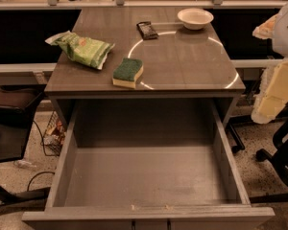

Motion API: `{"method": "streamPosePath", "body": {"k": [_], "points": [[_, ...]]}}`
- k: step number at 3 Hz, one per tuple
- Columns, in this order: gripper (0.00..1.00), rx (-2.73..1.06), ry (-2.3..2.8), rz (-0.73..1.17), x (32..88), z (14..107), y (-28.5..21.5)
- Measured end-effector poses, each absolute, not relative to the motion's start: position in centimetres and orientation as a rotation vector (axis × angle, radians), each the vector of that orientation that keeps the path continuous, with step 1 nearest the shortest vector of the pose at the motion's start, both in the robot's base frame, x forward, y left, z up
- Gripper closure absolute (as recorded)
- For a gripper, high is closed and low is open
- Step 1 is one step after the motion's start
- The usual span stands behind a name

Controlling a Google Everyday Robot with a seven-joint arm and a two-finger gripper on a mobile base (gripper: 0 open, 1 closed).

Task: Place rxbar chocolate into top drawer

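Note:
The rxbar chocolate point(147, 29), a small dark bar, lies flat at the back of the table top point(182, 61), just left of a white bowl. The top drawer point(149, 176) is pulled fully open below the table's front edge, and its grey floor is bare. My gripper point(265, 28) is at the far right edge of the view, raised beside the table's front right corner, well right of the bar and holding nothing that I can see. The arm's pale body point(278, 90) is above it.
A white bowl point(195, 18) stands at the back right of the table. A green-topped yellow sponge point(128, 72) lies near the front edge, and a green crinkled snack bag point(81, 49) lies at the left. Chairs stand at the left and right of the table.

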State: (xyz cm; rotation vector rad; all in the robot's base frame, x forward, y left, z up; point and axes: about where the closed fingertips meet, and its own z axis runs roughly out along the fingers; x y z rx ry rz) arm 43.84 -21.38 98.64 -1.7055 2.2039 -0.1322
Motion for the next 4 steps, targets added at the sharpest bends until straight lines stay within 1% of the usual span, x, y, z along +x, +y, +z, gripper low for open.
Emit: {"method": "streamPosePath", "body": {"k": [1,2,3,4], "points": [[0.00,-1.705,2.204,-0.132,43.8,98.7,-21.4],[0.00,-1.603,2.194,-0.207,45.6,99.9,-21.9],[0.00,-1.340,2.159,-0.287,50.3,102.2,-24.0],[0.00,-1.094,2.086,-0.266,55.1,104.0,-25.6]]}}
